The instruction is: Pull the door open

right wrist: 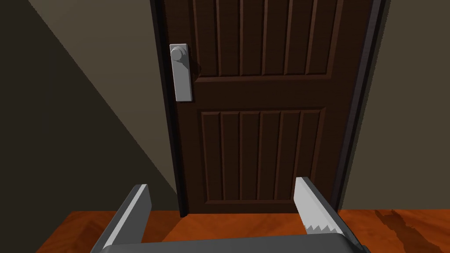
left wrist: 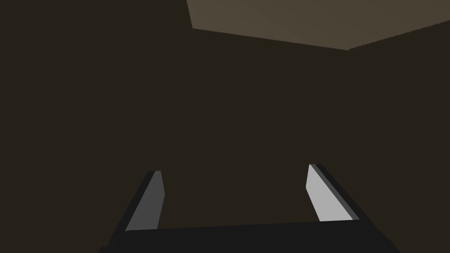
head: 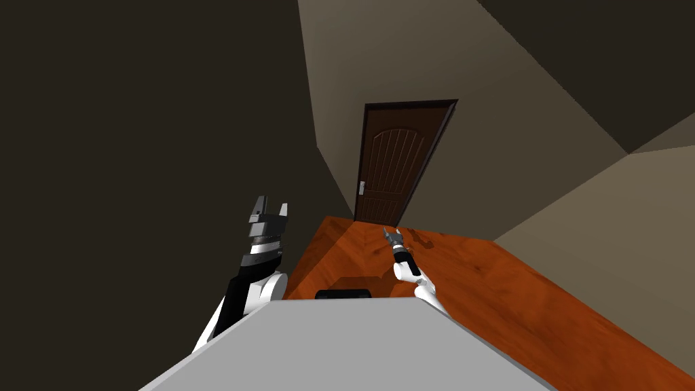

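Approach stage: the dark door (right wrist: 263, 110) stands closed, well ahead of the right hand (right wrist: 222, 183), which is spread wide and empty; next it must reach the grey knob (right wrist: 178, 54). Left hand (left wrist: 234, 169) likewise spread, idle

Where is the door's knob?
The knob sits at the top of a grey plate on the door, at its left edge in the head view, well ahead of the right gripper.

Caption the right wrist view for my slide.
Open right gripper faces the dark brown panelled door, its grey knob not yet grasped.
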Motion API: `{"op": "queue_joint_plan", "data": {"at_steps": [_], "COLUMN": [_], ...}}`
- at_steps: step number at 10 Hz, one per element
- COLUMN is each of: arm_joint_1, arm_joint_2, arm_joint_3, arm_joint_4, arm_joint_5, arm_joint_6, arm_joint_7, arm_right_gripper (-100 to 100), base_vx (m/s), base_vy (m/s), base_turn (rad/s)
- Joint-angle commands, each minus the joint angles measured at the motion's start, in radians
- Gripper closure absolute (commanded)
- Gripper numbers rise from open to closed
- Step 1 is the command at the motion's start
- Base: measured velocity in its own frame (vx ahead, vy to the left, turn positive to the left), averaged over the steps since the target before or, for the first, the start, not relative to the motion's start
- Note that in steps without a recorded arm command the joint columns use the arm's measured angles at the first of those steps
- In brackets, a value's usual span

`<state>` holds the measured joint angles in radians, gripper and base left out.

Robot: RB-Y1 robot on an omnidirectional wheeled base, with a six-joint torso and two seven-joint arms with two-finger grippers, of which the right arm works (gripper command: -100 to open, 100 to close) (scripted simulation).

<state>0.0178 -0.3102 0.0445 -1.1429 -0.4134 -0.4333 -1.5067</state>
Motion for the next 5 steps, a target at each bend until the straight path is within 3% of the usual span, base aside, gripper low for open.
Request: {"op": "queue_joint_plan", "data": {"at_steps": [1,5], "arm_joint_1": [-0.024,-0.087], "arm_joint_2": [-0.005,-0.016], "arm_joint_3": [0.003,0.011], "arm_joint_4": [0.030,0.107], "arm_joint_5": [0.002,0.009], "arm_joint_6": [-0.006,-0.019], "arm_joint_7": [-0.010,-0.031], "arm_right_gripper": [-100,-100], "base_vx": [-0.028,0.015], "base_vy": [0.010,0.012], "base_turn": [-0.016,-0.017]}}
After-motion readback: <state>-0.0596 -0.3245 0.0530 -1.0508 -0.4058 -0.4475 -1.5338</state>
